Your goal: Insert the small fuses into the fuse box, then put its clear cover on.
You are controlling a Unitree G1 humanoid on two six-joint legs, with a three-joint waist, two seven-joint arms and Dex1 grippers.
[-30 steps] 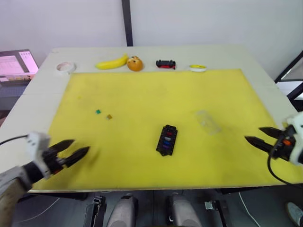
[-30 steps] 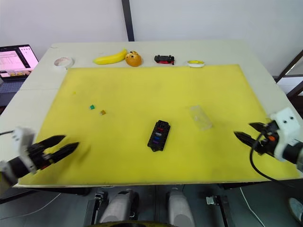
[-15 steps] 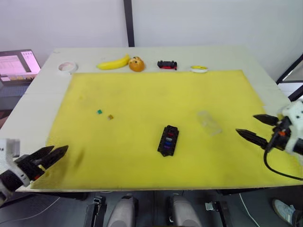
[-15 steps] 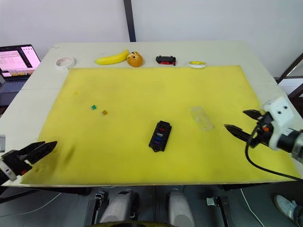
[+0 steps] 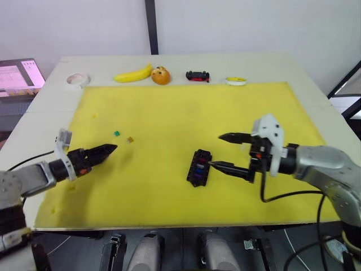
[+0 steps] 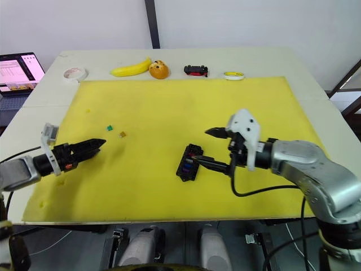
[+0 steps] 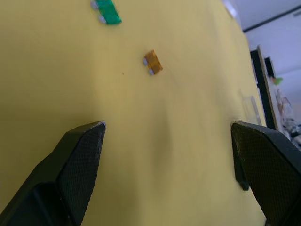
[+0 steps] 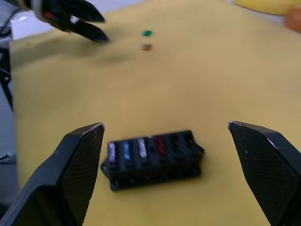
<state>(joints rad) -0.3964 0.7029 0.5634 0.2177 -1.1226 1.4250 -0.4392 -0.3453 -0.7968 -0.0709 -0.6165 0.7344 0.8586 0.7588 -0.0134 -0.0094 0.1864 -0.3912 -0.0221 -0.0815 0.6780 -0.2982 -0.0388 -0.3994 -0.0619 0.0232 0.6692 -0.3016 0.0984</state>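
Observation:
The black fuse box (image 5: 199, 167) lies mid-mat, with purple, blue, grey and red fuses in its slots (image 8: 153, 157). My right gripper (image 5: 220, 151) is open just right of the box, one finger beside its near end and nothing held. Two loose small fuses, green (image 5: 117, 134) and amber (image 5: 130, 139), lie on the left of the mat. My left gripper (image 5: 107, 150) hovers open a little short of them, empty; they also appear as green (image 7: 107, 12) and amber (image 7: 152, 62). A faint clear outline (image 7: 248, 104) looks like the clear cover.
A yellow mat (image 5: 186, 107) lies over a white table. Along the back edge stand a tape roll (image 5: 74, 81), banana (image 5: 133, 74), orange (image 5: 161, 75), toy car (image 5: 197, 76) and a small yellow-lidded item (image 5: 236, 81). A laptop (image 5: 17, 76) sits far left.
Both arms swung in from the mat's near corners. The right gripper moved left to the fuse box, now covering the clear cover's spot. The left gripper advanced toward the loose fuses.

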